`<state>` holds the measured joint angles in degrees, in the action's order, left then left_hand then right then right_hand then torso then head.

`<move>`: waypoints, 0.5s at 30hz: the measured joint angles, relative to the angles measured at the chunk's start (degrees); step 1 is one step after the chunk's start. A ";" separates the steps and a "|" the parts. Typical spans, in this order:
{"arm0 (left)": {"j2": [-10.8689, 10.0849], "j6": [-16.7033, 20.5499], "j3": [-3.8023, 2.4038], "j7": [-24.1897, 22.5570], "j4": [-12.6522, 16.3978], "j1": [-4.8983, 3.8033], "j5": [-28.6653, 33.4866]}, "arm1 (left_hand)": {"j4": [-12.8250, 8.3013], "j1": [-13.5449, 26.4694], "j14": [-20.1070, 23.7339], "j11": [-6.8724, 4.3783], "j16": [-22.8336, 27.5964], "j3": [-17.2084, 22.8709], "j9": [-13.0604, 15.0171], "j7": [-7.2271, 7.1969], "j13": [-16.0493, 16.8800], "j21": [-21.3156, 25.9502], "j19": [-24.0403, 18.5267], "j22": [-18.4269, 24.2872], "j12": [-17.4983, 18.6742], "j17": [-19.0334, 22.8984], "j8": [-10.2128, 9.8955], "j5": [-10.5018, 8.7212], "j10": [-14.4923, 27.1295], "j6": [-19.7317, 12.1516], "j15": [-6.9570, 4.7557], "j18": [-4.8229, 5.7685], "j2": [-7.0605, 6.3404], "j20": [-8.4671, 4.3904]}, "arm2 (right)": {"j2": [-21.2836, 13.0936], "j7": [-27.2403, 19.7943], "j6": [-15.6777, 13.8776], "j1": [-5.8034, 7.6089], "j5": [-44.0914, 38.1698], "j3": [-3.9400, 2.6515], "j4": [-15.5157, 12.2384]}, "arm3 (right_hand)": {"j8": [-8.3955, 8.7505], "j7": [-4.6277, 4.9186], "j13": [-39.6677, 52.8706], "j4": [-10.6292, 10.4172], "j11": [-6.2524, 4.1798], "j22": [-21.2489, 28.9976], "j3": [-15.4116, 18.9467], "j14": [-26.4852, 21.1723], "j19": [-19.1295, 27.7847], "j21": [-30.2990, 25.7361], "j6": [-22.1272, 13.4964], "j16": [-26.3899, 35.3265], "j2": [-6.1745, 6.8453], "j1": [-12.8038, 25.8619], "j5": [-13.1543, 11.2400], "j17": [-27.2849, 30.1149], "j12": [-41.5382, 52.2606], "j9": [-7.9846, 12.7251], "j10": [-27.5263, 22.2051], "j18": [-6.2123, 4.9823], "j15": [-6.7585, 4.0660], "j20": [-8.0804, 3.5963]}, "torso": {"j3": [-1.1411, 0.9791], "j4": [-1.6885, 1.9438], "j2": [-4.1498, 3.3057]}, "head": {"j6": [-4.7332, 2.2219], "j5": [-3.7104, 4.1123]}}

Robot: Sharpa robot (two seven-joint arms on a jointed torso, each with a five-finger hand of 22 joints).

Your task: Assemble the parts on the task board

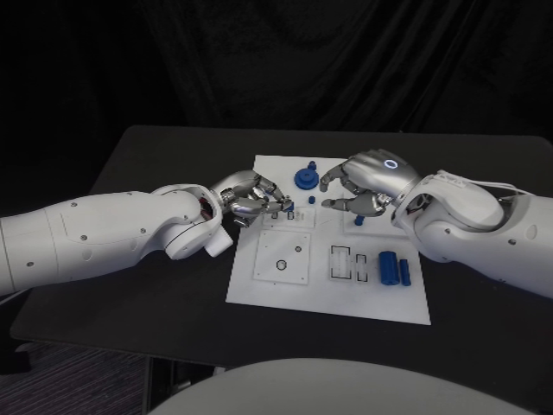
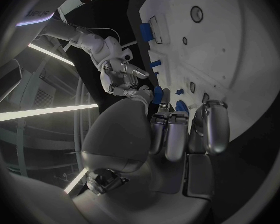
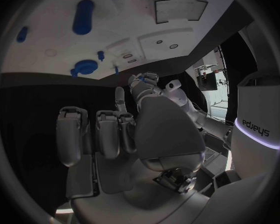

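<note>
The white task board (image 1: 333, 298) lies mid-surface. The left hand (image 1: 251, 201) pinches a small blue part (image 1: 284, 207) over the board's far-left area; the right hand (image 1: 361, 186) hovers with fingers curled, holding nothing, beside the blue gear (image 1: 305, 179).

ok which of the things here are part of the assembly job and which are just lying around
Part of the job:
task board
blue gear-like part
two blue cylinders
small blue peg
left hand
right hand

Just there:
black table
</note>
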<state>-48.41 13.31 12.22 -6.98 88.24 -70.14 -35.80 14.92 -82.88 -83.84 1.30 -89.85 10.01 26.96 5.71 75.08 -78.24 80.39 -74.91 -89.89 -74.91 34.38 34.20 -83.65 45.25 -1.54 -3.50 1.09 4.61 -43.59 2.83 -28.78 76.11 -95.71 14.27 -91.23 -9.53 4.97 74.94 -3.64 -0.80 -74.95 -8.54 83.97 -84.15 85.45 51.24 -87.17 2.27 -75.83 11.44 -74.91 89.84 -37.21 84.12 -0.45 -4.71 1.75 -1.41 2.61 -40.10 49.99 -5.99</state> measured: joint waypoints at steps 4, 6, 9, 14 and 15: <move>-0.83 0.11 0.05 4.01 0.93 -0.74 -2.71 | 0.00 0.06 -0.21 0.00 0.00 0.00 0.00 0.00 0.00 0.00 0.22 0.00 0.01 0.00 0.00 -0.01 0.00 0.00 -0.20 0.00 -0.09 -0.22 | -3.06 0.73 -0.42 3.16 -0.01 -0.05 -2.48 | 0.37 0.03 0.00 -0.24 0.20 0.00 -0.24 0.07 0.21 0.00 -0.63 0.00 0.24 -0.24 0.05 0.00 0.00 0.00 -0.20 0.00 0.43 0.21 | -0.03 0.00 -0.01 | 0.00 -0.07; -0.89 -0.26 0.05 6.33 1.14 -1.53 -4.08 | 0.00 0.21 -0.21 -0.11 0.00 0.00 0.00 0.00 0.00 -0.05 0.30 0.00 0.02 0.00 0.00 -0.01 -0.11 0.00 -0.21 0.00 -0.31 -0.30 | -4.48 1.10 -0.71 4.56 -0.02 -0.09 -3.67 | 0.37 0.02 -0.01 -0.24 0.20 0.00 -0.24 0.07 0.21 0.00 -0.63 0.00 0.23 -0.24 0.30 0.00 0.00 0.00 -0.20 0.00 0.43 0.21 | -0.05 -0.01 -0.01 | 0.00 -0.06; -0.66 -1.77 0.00 10.74 1.04 -3.07 -6.22 | 0.24 0.15 -0.21 -0.32 0.00 0.24 0.01 0.00 -0.01 -0.21 0.30 0.00 0.02 0.00 0.00 -0.72 -0.08 0.00 -0.21 0.00 -0.60 -0.30 | -6.11 1.66 -1.25 5.94 -0.02 -0.15 -5.01 | 0.37 0.02 -0.01 -0.40 0.20 0.01 -0.40 0.07 0.21 0.00 -0.63 0.00 0.21 -0.26 0.51 0.00 0.00 -0.10 -0.20 0.00 0.43 0.21 | -0.09 -0.02 0.01 | 0.00 0.17; 0.03 -5.91 -0.03 17.96 0.32 -5.43 -8.65 | 0.23 0.29 0.00 -0.53 0.00 0.88 0.01 0.00 -0.01 -0.21 0.50 0.00 0.02 0.00 0.23 -2.45 -0.11 0.00 -0.41 0.00 -0.76 -0.50 | -7.53 2.41 -1.97 6.86 -0.03 -0.09 -6.15 | 0.37 0.02 -0.01 -0.40 0.20 0.01 -0.40 0.07 0.21 0.00 -0.62 0.00 -0.09 -0.56 0.52 0.00 0.00 -0.19 -0.20 0.00 0.43 0.21 | -0.26 -0.09 0.08 | 0.00 0.42; 0.23 -7.00 -0.03 19.61 0.18 -5.91 -9.06 | 0.15 0.29 0.00 -0.61 0.00 0.97 0.01 0.00 -0.01 -0.21 0.50 0.00 0.02 0.00 0.23 -2.79 -0.19 0.00 -0.41 0.00 -0.76 -0.50 | -7.74 2.63 -2.07 6.96 -0.03 -0.08 -6.17 | 0.37 0.02 -0.01 -0.40 0.20 0.01 -0.40 0.07 0.21 0.00 -0.62 0.00 -0.09 -0.56 0.51 0.00 0.00 -0.21 -0.20 0.00 0.43 0.21 | -0.30 -0.13 0.10 | 0.00 0.42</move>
<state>-48.18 6.30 12.19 12.63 88.42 -76.05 -44.86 15.07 -82.60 -83.84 0.69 -89.85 10.98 26.96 5.71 75.07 -78.44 80.89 -74.91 -89.87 -74.91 34.61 31.41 -83.84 45.25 -1.95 -3.51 0.33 4.11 -51.33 5.46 -30.85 83.08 -95.75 14.18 -97.40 -9.15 4.99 74.93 -4.03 -0.61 -74.94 -8.94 84.05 -83.94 85.45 50.62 -87.17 2.18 -76.39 11.95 -74.91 89.84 -37.42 83.93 -0.45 -4.28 1.95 -1.71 2.49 -40.00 49.99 -5.58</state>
